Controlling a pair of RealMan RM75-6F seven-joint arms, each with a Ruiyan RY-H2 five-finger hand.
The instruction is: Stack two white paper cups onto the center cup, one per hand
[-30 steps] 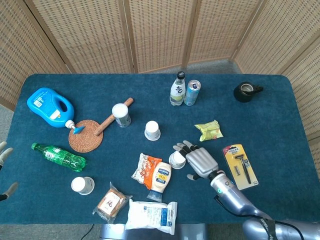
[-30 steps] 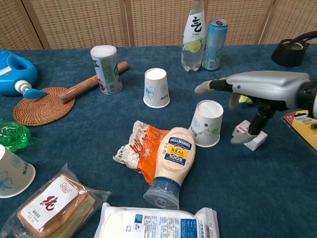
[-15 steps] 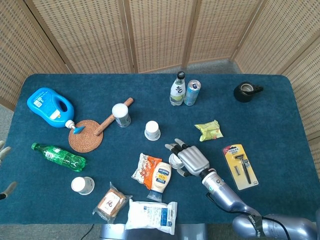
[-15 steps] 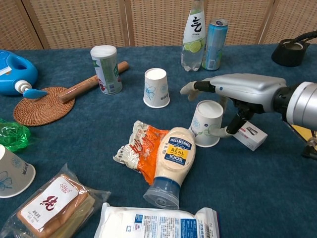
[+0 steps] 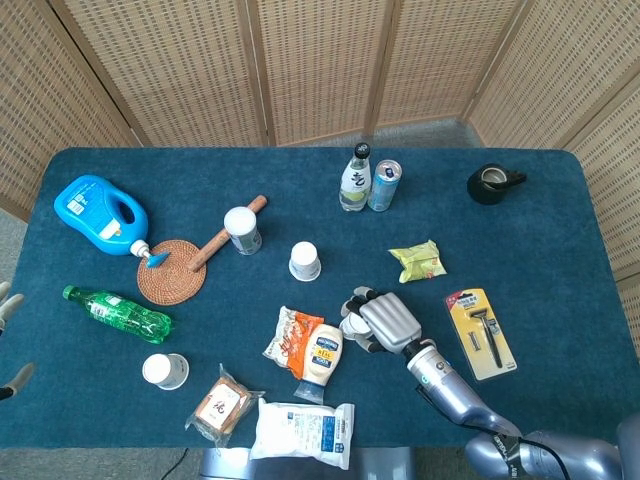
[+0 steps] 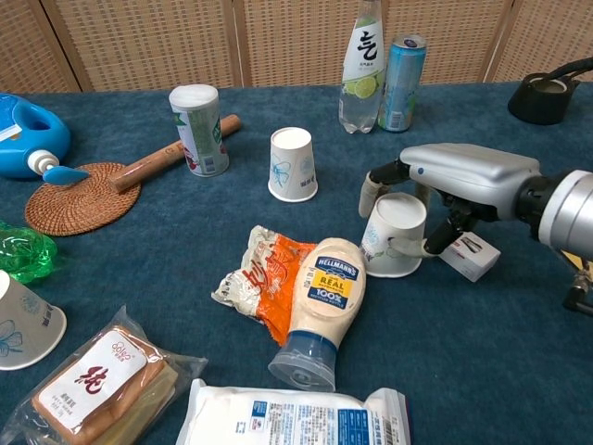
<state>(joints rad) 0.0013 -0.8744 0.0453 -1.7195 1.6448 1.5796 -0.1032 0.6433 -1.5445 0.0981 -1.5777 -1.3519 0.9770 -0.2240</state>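
The center white paper cup [image 5: 305, 261] [image 6: 293, 164] stands upside down mid-table. A second cup [image 5: 351, 322] [image 6: 395, 235] sits to its right and nearer me, slightly tilted. My right hand [image 5: 386, 321] [image 6: 460, 174] grips it, fingers against one side and thumb against the other. A third cup [image 5: 165, 370] [image 6: 24, 320] stands near the front left. Only the fingertips of my left hand [image 5: 8, 340] show at the left edge of the head view; they are spread apart and hold nothing.
A mayonnaise bottle [image 6: 319, 307] and an orange snack bag [image 6: 263, 282] lie just left of the gripped cup. A small white box [image 6: 467, 256] sits under the right hand. A razor pack [image 5: 482, 332], a green bottle [image 5: 118, 312] and a tall can [image 6: 198, 129] are nearby.
My right hand slid left to the cup and curled its fingers round it. The cup now tilts slightly. The left hand has stayed put.
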